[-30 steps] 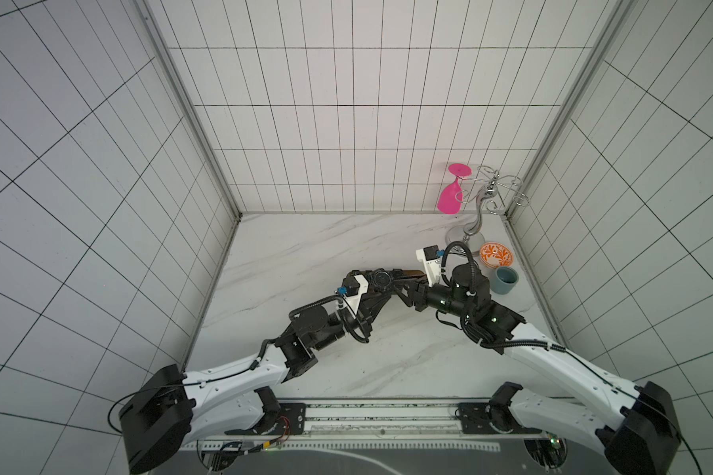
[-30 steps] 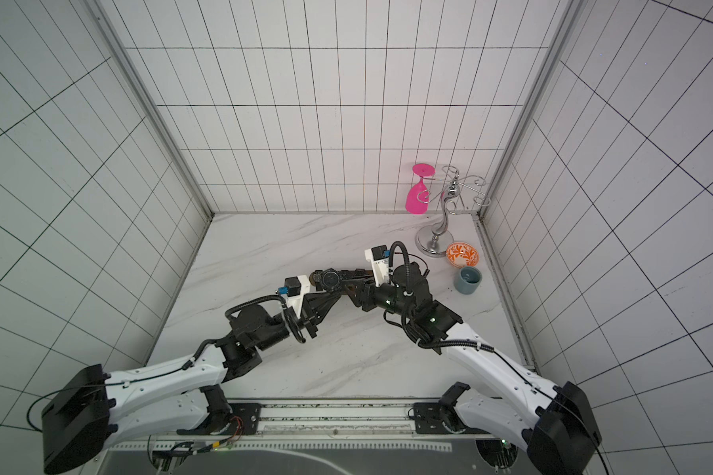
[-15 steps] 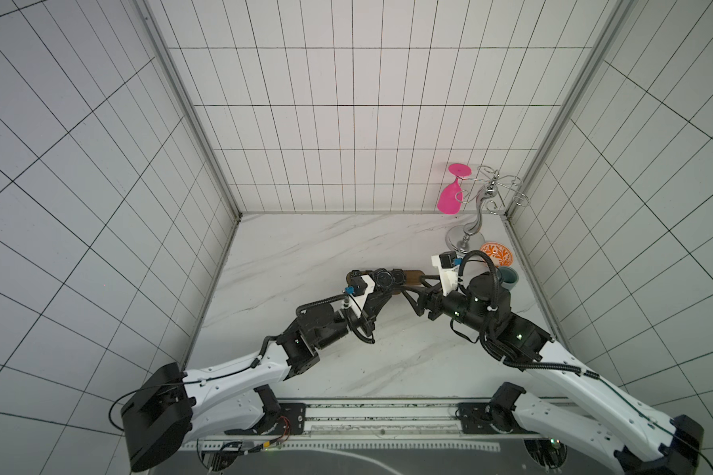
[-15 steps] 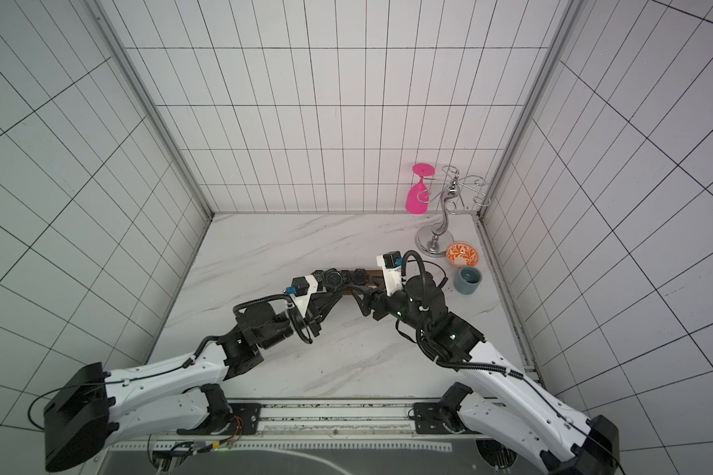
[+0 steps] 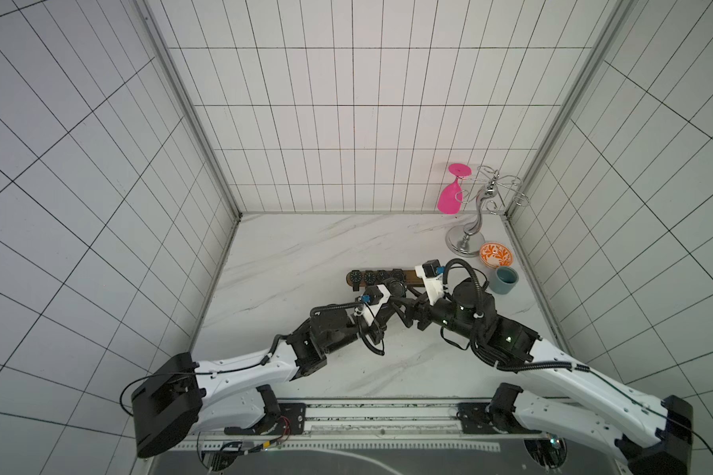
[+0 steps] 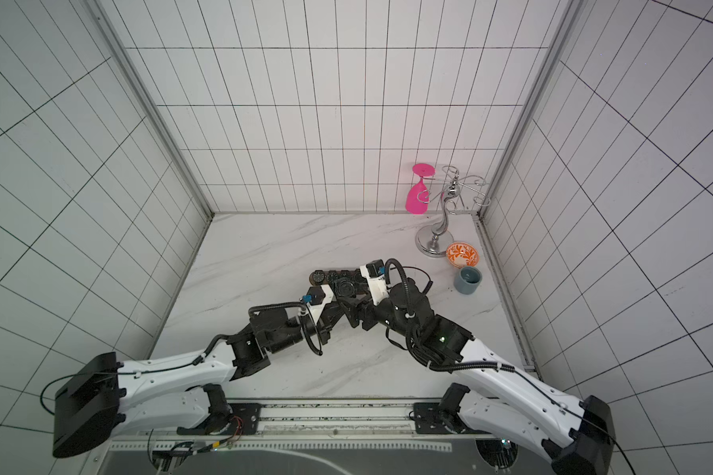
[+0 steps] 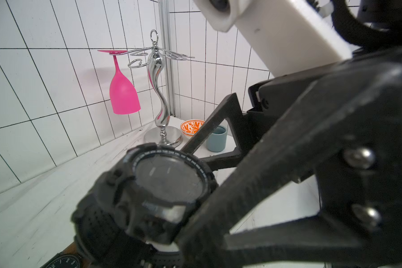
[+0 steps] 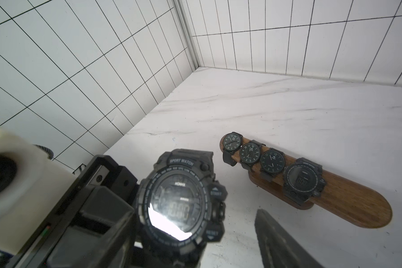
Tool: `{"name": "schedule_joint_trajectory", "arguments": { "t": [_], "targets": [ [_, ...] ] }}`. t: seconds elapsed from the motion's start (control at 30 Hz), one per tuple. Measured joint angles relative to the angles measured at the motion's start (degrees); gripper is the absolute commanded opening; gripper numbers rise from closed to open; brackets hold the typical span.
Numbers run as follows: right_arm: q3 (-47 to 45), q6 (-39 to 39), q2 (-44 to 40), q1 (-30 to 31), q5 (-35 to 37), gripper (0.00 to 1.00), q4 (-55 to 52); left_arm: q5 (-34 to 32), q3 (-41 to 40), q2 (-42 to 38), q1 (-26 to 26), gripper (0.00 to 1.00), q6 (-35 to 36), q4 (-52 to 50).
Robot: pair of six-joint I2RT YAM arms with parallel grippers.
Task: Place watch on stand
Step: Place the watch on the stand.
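White tiled walls enclose a marble tabletop [image 5: 305,255]. Reaching in from the left, the left gripper [image 5: 389,297] is clamped on a black digital watch [image 8: 179,204], holding it face-up above the marble. Beside it, the right gripper [image 5: 407,311] has its jaws spread, with one finger [image 8: 279,243] clear of the case. Just behind stands the wooden stand [image 8: 357,204], not touching the held watch. Four watches [image 8: 272,162] sit along its left part and its right end is bare. Further right are a chrome rack [image 5: 472,230] with a pink glass [image 5: 449,199] hanging upside down, an orange bowl [image 5: 496,255] and a blue cup [image 5: 506,280].
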Motion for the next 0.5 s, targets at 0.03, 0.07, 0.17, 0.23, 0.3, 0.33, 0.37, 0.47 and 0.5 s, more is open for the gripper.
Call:
{"name": "schedule_joint_trajectory", "arguments": {
  "t": [0.03, 0.07, 0.17, 0.23, 0.3, 0.33, 0.37, 0.47, 0.5],
  "targets": [
    [0.24, -0.02, 0.17, 0.13, 0.42, 0.8, -0.02, -0.11, 0.09, 0.07, -0.2, 0.0, 0.17, -0.15],
    [0.59, -0.09, 0.5, 0.33, 0.85, 0.79, -0.04, -0.11, 0.13, 0.09, -0.37, 0.0, 0.31, -0.26],
    [1.79, -0.37, 1.57, 0.83, 2.01, 0.76, 0.0, -0.15, 0.22, 0.17, -0.83, 0.0, 0.79, -0.55],
    [2.4, -0.59, 2.05, 1.18, 2.73, 0.74, -0.02, -0.28, 0.22, 0.24, -1.03, 0.0, 1.03, -0.68],
    [2.64, -1.01, 2.25, 1.44, 3.37, 0.71, 0.04, -0.37, 0.28, 0.37, -1.11, 0.0, 1.27, -0.81],
    [2.64, -1.11, 2.32, 1.55, 3.63, 0.7, 0.04, -0.48, 0.33, 0.42, -1.18, 0.0, 1.33, -0.87],
    [2.64, -1.29, 2.45, 1.6, 3.85, 0.68, 0.04, -0.52, 0.37, 0.46, -1.18, 0.0, 1.42, -0.9],
    [2.64, -1.62, 3.04, 1.92, 4.35, 0.6, 0.02, -0.72, 0.63, 0.68, -1.22, 0.0, 1.66, -1.4],
    [2.64, -1.62, 3.21, 1.92, 4.42, 0.57, 0.0, -0.76, 0.74, 0.79, -1.27, 0.0, 1.7, -1.51]
  ]
}}
